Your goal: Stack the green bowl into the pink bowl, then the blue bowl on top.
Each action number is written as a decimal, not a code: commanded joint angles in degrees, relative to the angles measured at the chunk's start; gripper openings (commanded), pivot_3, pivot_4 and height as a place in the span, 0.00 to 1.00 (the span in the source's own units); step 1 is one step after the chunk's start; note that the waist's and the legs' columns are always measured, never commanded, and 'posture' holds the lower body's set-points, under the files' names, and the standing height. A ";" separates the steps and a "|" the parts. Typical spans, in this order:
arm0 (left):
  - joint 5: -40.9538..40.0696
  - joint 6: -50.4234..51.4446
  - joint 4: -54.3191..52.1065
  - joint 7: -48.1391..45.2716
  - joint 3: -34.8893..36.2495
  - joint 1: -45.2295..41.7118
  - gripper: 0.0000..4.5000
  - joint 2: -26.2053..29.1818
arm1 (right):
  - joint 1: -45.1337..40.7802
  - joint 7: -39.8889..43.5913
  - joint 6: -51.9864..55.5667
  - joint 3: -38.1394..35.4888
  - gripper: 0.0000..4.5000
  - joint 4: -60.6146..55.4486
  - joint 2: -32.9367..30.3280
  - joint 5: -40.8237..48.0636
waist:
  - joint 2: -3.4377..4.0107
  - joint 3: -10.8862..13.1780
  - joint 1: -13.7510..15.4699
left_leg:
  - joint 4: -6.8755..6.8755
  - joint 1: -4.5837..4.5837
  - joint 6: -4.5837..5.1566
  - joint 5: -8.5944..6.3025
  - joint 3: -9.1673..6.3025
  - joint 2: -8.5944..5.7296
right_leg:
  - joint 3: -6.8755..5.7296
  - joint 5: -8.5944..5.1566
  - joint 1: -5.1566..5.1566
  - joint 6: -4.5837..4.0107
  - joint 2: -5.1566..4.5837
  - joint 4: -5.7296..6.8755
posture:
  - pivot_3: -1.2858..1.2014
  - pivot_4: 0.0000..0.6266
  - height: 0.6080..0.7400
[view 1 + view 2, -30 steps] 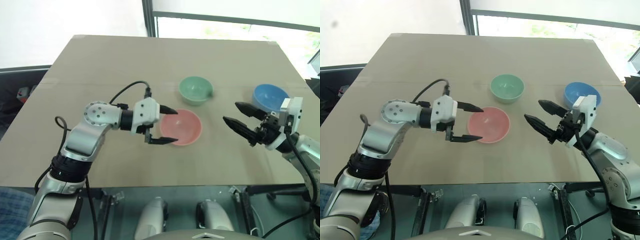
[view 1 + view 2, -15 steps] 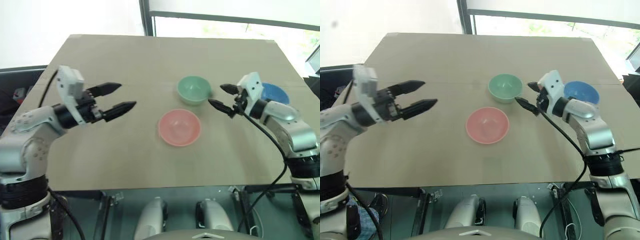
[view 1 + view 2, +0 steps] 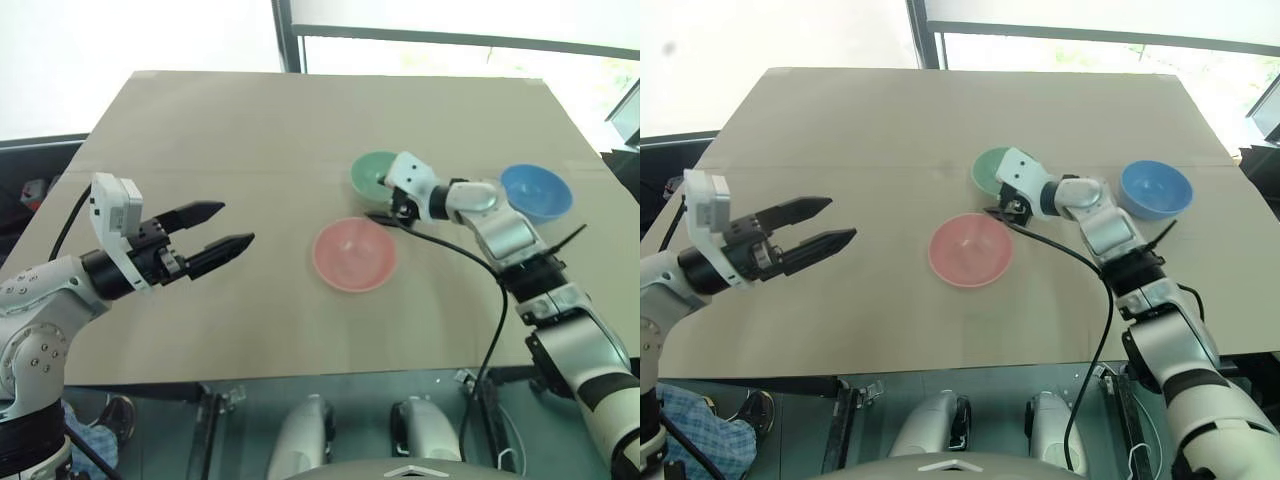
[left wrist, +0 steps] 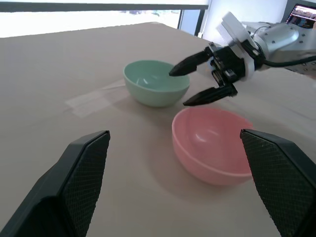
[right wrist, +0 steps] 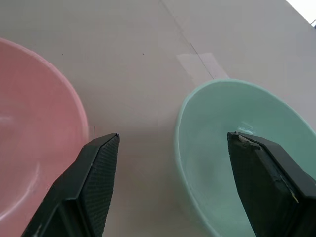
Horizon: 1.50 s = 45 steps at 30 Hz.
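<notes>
green bowl [image 3: 377, 177] sits empty on tabletop [image 3: 250, 130] behind pink bowl [image 3: 353, 254], blue bowl [image 3: 536, 192] off right. our right gripper [image 4: 201, 79] spread at its rim; left gripper [image 3: 215, 228] spread, idle. looks light, rigid, slick; we'd pinch the rim.

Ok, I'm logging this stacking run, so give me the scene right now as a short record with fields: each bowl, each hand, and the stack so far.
green bowl: small round pale mint-green bowl, upright on the tan table, empty
pink bowl: small round salmon-pink bowl, upright, empty, apart from the green one
blue bowl: small round sky-blue bowl, alone towards the right edge
right hand: open, fingers straddling the green bowl's near rim
left hand: open, empty, away from the bowls
stack: not started
</notes>
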 commanded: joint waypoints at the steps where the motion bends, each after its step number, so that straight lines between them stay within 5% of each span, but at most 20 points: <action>1: -1.74 -1.26 -2.49 1.45 1.66 -0.06 0.99 -0.08 | -4.24 -1.56 -4.60 0.52 0.81 6.36 0.41 -4.27 | 0.01 0.00 -0.14 | 0.00 0.00 0.00 0.00 0.01 0.00 | 0.00 0.00 0.00 0.00 0.00 0.00 | 0.52 0.24 1.00; 3: -1.76 -1.70 -3.32 2.04 1.52 1.05 0.99 -0.42 | -6.23 -1.74 -5.99 0.91 0.81 10.58 1.20 -6.04 | 0.00 0.00 -0.28 | -0.07 0.01 -0.01 0.01 0.02 -0.01 | 0.00 0.00 0.00 0.00 0.00 0.00 | 0.52 0.24 1.00; 6: -2.22 -2.05 -4.20 2.79 1.49 2.20 1.00 -0.74 | -7.82 -1.34 -8.63 1.17 0.64 14.61 1.83 -8.02 | 0.00 0.00 -0.45 | -0.21 0.02 -0.07 0.04 0.05 -0.02 | 0.01 0.00 -0.04 0.00 0.01 -0.03 | 0.52 0.24 1.00; 10: -2.42 -2.46 -4.62 3.23 2.01 3.64 1.00 -0.92 | -8.59 -0.67 -10.90 0.80 0.22 17.26 2.79 -9.18 | 0.02 0.01 -0.74 | -0.42 0.02 -0.21 0.13 0.05 -0.01 | 0.00 -0.01 -0.15 -0.02 0.04 -0.05 | 0.52 0.24 1.00; 13: -2.31 -2.98 -4.67 3.22 1.95 4.65 1.00 -0.86 | -8.65 0.08 -11.59 0.45 0.02 17.77 3.11 -9.59 | 0.01 0.01 -1.29 | -0.42 0.02 -0.24 0.14 0.05 0.00 | 0.00 -0.02 -0.15 -0.04 0.04 -0.03 | 0.52 0.24 1.00; 21: -2.03 -4.29 -5.17 3.33 -0.35 4.63 1.00 -0.58 | -7.25 3.20 -12.28 -1.12 0.02 10.61 2.07 -8.48 | 0.04 0.03 -1.60 | -0.42 0.02 -0.26 0.16 0.04 0.01 | 0.01 -0.02 -0.16 -0.04 0.04 -0.01 | 0.52 0.24 1.00; 32: 2.22 -8.91 5.24 -7.01 -8.08 -3.02 1.00 4.62 | 2.92 19.33 10.27 -5.78 0.02 -33.20 -4.70 9.38 | 0.04 0.02 -0.91 | -0.42 0.01 -0.25 0.15 0.03 0.02 | -0.03 -0.02 -0.17 -0.04 0.01 0.00 | 0.52 0.24 1.00; 37: 5.83 -12.29 11.87 -11.67 -13.65 -10.26 1.00 4.99 | 6.88 17.83 24.88 -5.19 0.02 -47.33 -6.60 14.68 | 0.00 0.00 -0.17 | -0.40 0.02 -0.25 0.16 0.03 0.02 | -0.04 -0.02 -0.17 -0.04 0.04 0.02 | 0.52 0.24 1.00; 45: 10.31 -16.20 19.66 -17.56 -20.93 -19.49 1.00 3.74 | 12.44 15.02 32.89 -1.82 0.02 -58.68 -10.06 16.44 | -0.05 -0.01 0.20 | -0.40 -0.06 -0.20 0.14 0.06 -0.19 | -0.04 -0.02 -0.21 -0.04 0.04 0.01 | 0.52 0.24 1.00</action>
